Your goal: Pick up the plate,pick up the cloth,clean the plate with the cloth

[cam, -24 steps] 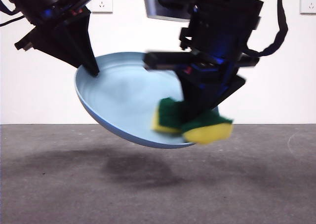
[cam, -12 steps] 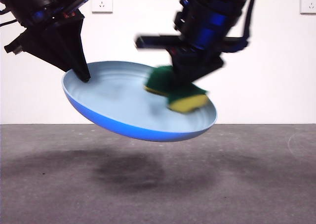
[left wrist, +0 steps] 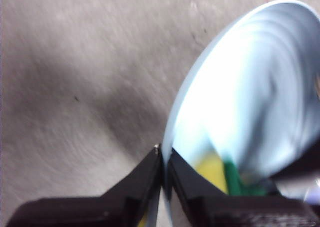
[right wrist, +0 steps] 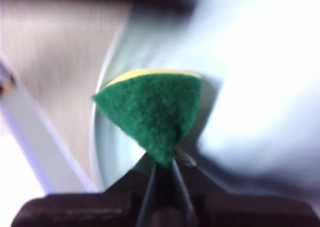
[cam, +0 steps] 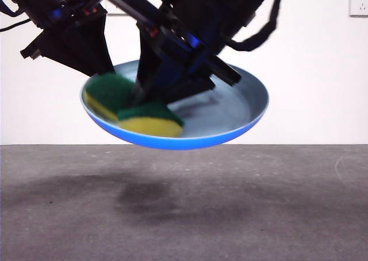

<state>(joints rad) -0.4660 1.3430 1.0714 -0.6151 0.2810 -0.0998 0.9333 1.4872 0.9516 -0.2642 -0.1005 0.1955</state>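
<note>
1. My left gripper reaches down from the upper left of the front view, its jaws pinched tight on the rim of the plate, which hangs tilted in the air above the grey table.
2. My right gripper slants down from the top centre into the dish, jaws clamped on the cloth.
3. The cloth, folded between my jaws, presses against the plate's inner surface near the left gripper's side.
</note>
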